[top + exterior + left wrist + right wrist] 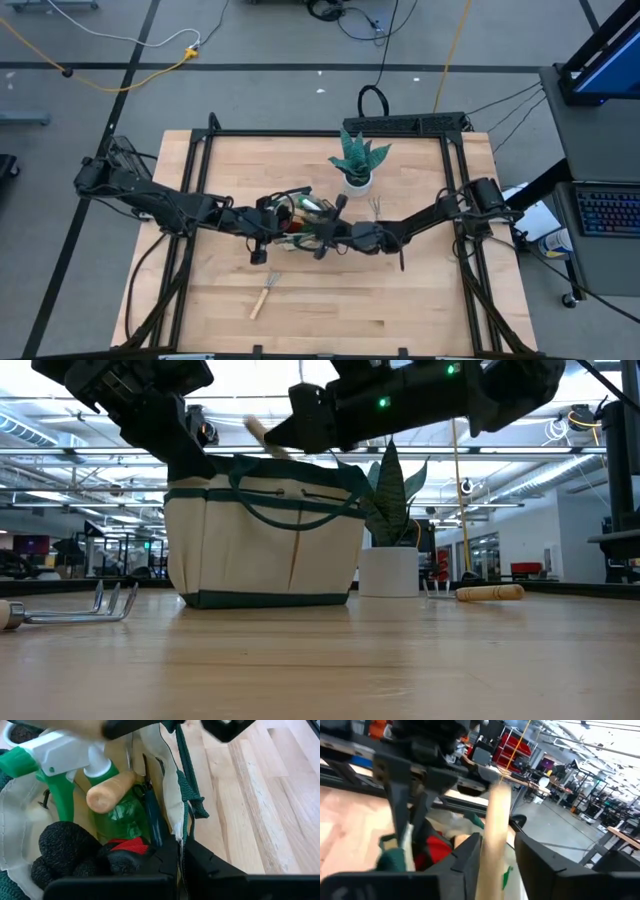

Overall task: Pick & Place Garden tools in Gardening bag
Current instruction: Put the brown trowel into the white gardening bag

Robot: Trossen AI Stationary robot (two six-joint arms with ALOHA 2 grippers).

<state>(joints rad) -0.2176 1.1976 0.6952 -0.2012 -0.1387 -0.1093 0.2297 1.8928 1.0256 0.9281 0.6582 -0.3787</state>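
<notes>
High view: both arms meeting at table centre over the gardening bag (297,222). Left gripper (262,240) at the bag's left edge, right gripper (325,238) at its right side. Teal plant in a white pot (356,165) just behind the bag; a fork (375,209) lying right of the pot, a small rake (265,293) on the bare wood in front, well apart from the bag.

Low view: bag (264,540) upright on the table (330,670), pot (388,572) just beside it. Rake (75,608) at far left, fork (472,593) at right. Both arms above the bag's mouth.

Left wrist view: left fingers (162,864) clenched on the bag's fabric rim (174,805), pinching it. Inside: green spray bottle (97,795), red-black gloves (85,851), pruning shears (150,805), a wooden handle (110,792) leaning against the bottle.

Right wrist view: right gripper (492,850) grasping a pale wooden-handled tool (492,837) held upright between its fingers, above the bag's open mouth.
</notes>
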